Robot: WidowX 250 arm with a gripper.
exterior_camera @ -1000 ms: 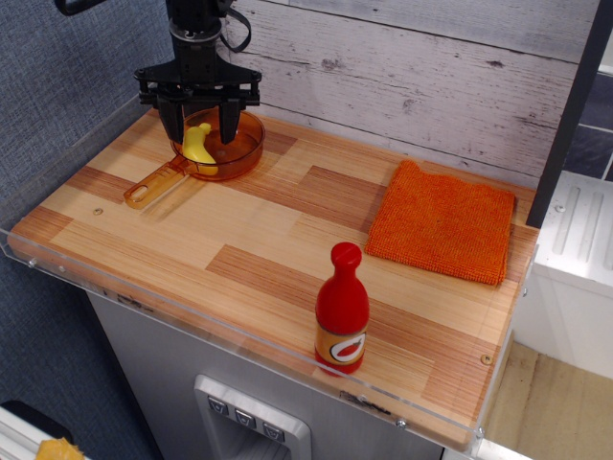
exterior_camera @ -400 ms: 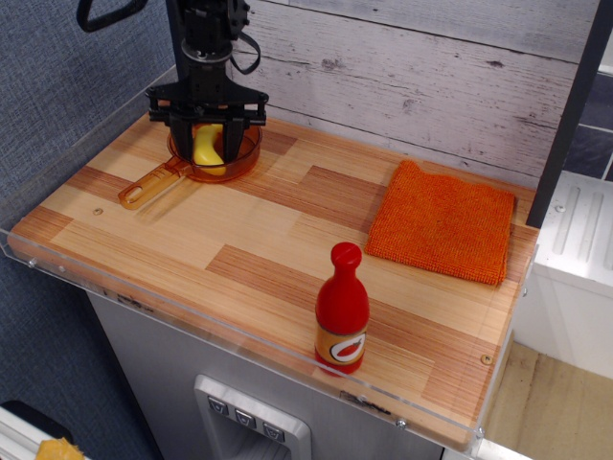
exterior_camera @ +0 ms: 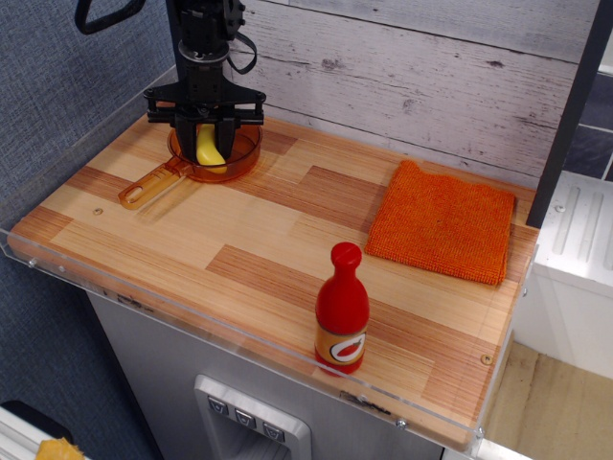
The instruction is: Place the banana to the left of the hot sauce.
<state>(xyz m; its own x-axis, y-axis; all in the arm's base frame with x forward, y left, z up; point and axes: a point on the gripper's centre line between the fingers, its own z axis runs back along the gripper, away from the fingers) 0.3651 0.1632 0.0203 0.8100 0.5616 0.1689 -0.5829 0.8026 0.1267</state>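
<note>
— Observation.image view: what changed?
— My gripper [exterior_camera: 205,137] has dropped into the pan [exterior_camera: 216,153] and closed, pinching the banana [exterior_camera: 208,146].
— And next?
— Lift, then carry it left of the hot sauce [exterior_camera: 342,309], well apart on the surface [exterior_camera: 259,230].

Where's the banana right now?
The banana sits in the orange pan at the table's back left corner, between the gripper's fingers, far from the hot sauce at the front edge.
</note>
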